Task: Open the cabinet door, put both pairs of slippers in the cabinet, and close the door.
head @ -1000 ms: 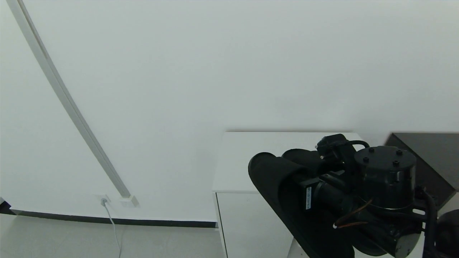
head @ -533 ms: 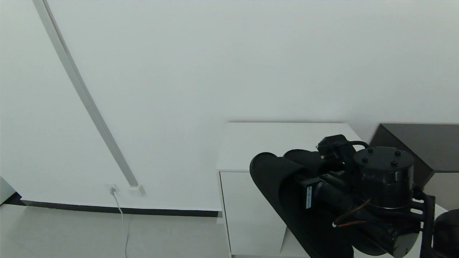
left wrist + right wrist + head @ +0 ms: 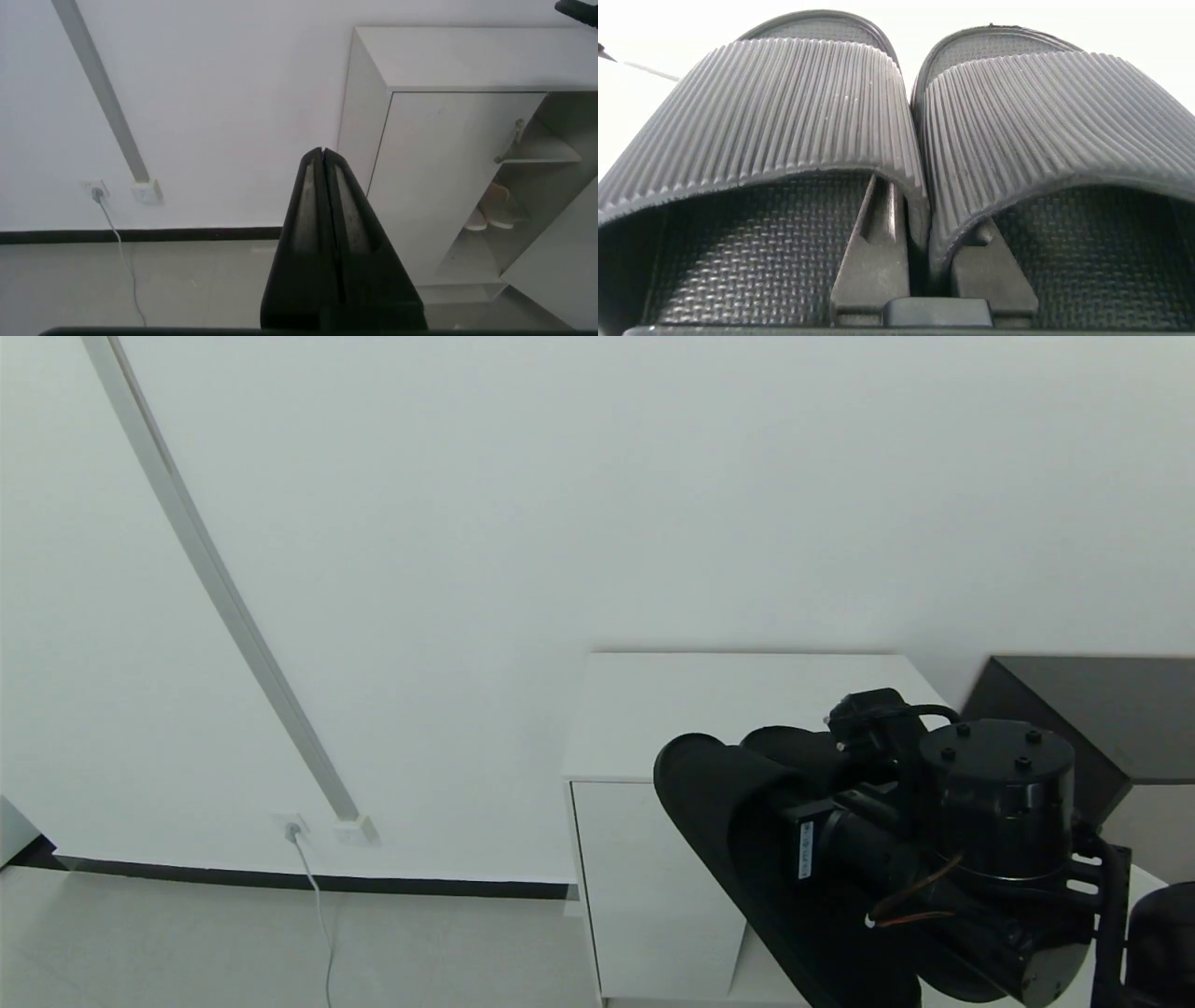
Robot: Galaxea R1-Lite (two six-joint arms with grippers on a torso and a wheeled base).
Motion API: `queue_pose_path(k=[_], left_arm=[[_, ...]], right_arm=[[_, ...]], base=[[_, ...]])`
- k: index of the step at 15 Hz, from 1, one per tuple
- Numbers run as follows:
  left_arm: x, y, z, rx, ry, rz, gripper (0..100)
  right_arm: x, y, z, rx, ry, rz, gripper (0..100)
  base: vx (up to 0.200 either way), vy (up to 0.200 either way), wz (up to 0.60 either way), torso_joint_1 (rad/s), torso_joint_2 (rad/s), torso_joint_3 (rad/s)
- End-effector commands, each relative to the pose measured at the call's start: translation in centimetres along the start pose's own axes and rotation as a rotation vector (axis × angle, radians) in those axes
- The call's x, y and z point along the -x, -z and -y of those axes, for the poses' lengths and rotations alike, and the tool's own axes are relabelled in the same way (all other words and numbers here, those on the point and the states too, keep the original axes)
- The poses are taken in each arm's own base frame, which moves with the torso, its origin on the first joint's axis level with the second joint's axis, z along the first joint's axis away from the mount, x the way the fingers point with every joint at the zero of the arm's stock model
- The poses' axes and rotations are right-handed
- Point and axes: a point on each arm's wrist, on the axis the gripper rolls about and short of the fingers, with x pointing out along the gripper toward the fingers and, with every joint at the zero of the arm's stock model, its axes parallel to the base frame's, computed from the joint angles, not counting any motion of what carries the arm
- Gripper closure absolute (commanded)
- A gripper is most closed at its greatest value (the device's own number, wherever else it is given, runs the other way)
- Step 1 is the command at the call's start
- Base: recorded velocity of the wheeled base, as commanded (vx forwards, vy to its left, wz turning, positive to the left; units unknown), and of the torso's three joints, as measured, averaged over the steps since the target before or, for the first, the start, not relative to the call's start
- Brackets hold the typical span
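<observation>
**Desk:** What is on the left?

**Field:** A grey conduit strip [image 3: 210, 583] slants down the white wall to a wall socket [image 3: 291, 827], and a white cord [image 3: 313, 905] trails from it to the floor. The left gripper [image 3: 324, 182] hangs before that wall, its fingers pressed flat together and holding nothing.

**Desk:** And the middle?

**Field:** The white cabinet [image 3: 728, 709] stands against the wall. In the left wrist view its white panel door [image 3: 448, 168], with a slim handle, is shut, and the part to the right of it stands open. A pale pair of slippers [image 3: 493, 213] sits on a lower shelf inside.

**Desk:** The right?

**Field:** The right gripper [image 3: 924, 257] is held up in front of the cabinet. Its fingers are clamped on the adjoining inner edges of a pair of black ribbed rubber slippers [image 3: 719, 793], which lie side by side. A dark surface [image 3: 1102, 709] lies to the right of the cabinet.

**Desk:** Which step is this?

**Field:** By my reading, the cabinet is open and one pair is stowed. The second pair is in hand and bound for a shelf. The next move calls for lining up with the opening and lowering the pair onto a free shelf, clear of the door edge and the pale pair. After the release the cabinet must be shut, which is likely work for the free left gripper.
</observation>
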Motion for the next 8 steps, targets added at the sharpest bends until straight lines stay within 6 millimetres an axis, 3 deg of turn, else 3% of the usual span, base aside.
queue_pose_path(k=[1,8], left_arm=[[-0.01,0.00,0.00,0.000,-0.001,-0.001,100],[-0.01,0.00,-0.01,0.002,-0.003,-0.001,100]], right_arm=[[-0.10,0.20,-0.06,0.005,0.000,-0.007,100],[-0.06,0.36,-0.03,0.003,-0.008,-0.013,100]], base=[[0.000,0.000,0.00,0.000,0.00,0.000],[0.000,-0.200,0.00,0.001,0.00,0.004]])
